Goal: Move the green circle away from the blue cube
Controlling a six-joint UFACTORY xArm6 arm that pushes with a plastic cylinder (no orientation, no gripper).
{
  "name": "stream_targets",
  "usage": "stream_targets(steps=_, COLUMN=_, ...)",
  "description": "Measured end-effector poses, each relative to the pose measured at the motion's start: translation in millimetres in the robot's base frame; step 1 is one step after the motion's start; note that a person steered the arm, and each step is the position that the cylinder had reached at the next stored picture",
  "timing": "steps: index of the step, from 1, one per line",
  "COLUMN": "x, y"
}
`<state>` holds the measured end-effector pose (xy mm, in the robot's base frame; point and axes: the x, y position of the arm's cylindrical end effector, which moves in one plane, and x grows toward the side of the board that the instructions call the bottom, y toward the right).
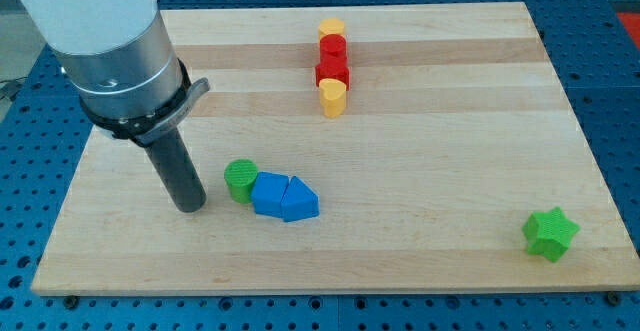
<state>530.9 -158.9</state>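
The green circle (pixel 239 180) stands on the wooden board (pixel 430 151) at the lower left of the middle. It touches the blue cube (pixel 269 194) on its right. A blue wedge-shaped block (pixel 298 201) lies against the cube's right side. My tip (pixel 190 207) rests on the board just left of the green circle, with a small gap between them.
A column of blocks stands near the view's top centre: a yellow block (pixel 331 28), a red cylinder (pixel 332 48), a red block (pixel 332 71) and a yellow heart (pixel 333 98). A green star (pixel 550 234) lies at the lower right. The arm's grey body (pixel 120 51) fills the upper left.
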Motion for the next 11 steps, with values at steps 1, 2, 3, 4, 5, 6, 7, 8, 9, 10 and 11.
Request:
stream_targets(steps=1, x=0, y=-4)
stream_targets(steps=2, x=16, y=-17)
stream_targets(steps=3, x=14, y=7)
stream_targets(steps=4, x=6, y=22)
stream_targets(steps=5, x=6, y=22)
stream_targets(steps=6, x=-30, y=36)
stream_targets(steps=7, x=-54, y=46)
stream_targets(steps=8, x=-54, y=46)
stream_targets(steps=9, x=-56, y=48)
stream_targets(steps=10, x=-56, y=92)
stream_targets(steps=11, x=-56, y=118)
